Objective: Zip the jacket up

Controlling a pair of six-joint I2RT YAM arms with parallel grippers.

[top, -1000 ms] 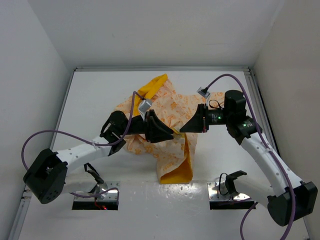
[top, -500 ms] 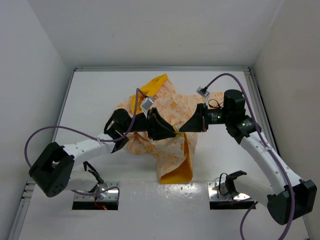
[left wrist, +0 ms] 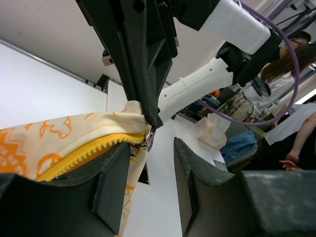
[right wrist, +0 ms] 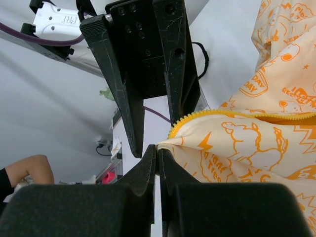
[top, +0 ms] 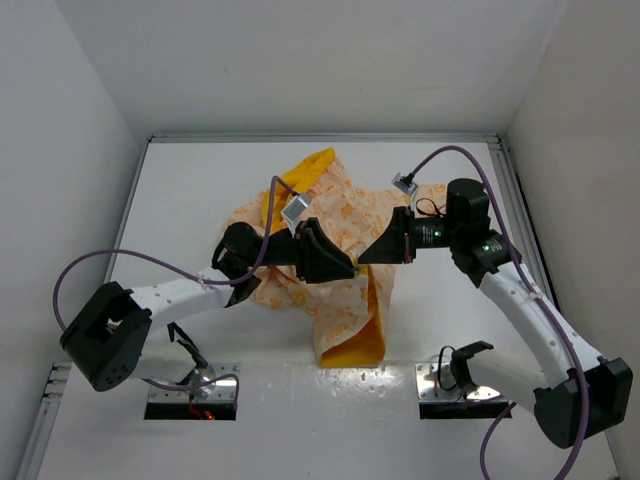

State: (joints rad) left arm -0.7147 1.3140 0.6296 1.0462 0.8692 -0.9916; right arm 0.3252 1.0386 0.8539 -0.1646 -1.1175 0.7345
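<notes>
1. Here, the jacket lies heaped mid-counter, its open front edge lifted between the two arms.
2. The right gripper has its jaws closed on the fabric corner beside the yellow zipper teeth.
3. The left gripper has its jaws apart, flanking the slider.
4. The step likely calls for pinching the slider squarely, with the fabric held taut by the right.

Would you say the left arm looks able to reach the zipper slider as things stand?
Probably yes: the slider hangs just ahead of the open left fingers, nothing between them, though the right fingers pinching the jacket right above crowd it.
</notes>
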